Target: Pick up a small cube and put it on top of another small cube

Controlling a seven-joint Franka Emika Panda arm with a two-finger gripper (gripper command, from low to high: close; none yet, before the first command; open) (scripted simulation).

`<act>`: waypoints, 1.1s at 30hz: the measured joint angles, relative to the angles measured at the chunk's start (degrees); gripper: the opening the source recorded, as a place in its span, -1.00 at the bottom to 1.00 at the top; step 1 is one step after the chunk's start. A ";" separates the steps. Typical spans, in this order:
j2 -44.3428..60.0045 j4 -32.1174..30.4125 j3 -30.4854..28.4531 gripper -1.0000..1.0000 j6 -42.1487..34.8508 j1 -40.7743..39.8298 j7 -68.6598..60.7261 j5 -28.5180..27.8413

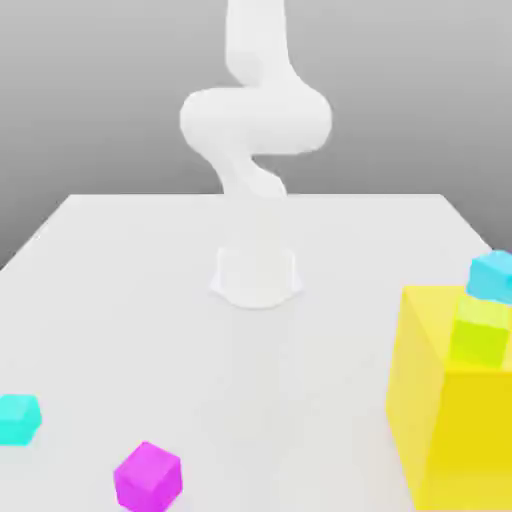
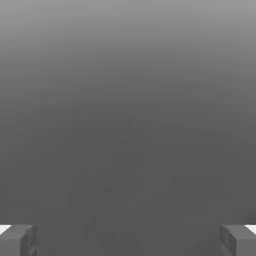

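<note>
The exterior view looked from above the near table (image 1: 120, 260) edge toward the far arm (image 1: 255, 120). The hand view faced plain grey, wide-spread fingertips (image 2: 17, 240) edging it; they shared nothing.

White tabletop (image 1: 120, 290), far edge straight; plain grey backdrop (image 1: 90, 90) behind, soft even light.

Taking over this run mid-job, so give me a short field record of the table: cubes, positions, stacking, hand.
hand: fingertips far apart, open, nothing between them
magenta cube: loose on table, near front
cyan cube: loose, at exterior view's left
large yellow block: exterior view's right
lime cube: beside or on the yellow block, cannot tell
blue cube: appears on the yellow block, behind the lime cube
</note>
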 joint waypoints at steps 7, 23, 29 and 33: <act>14.89 -1.96 -1.00 0.00 5.60 -2.58 3.47 -0.06; 48.15 -6.34 -4.01 0.00 18.07 -7.80 9.82 1.76; 60.64 -6.24 -3.76 0.00 25.06 -9.23 9.91 3.88; 64.63 -5.53 -3.11 -1.00 28.24 -9.79 9.57 4.41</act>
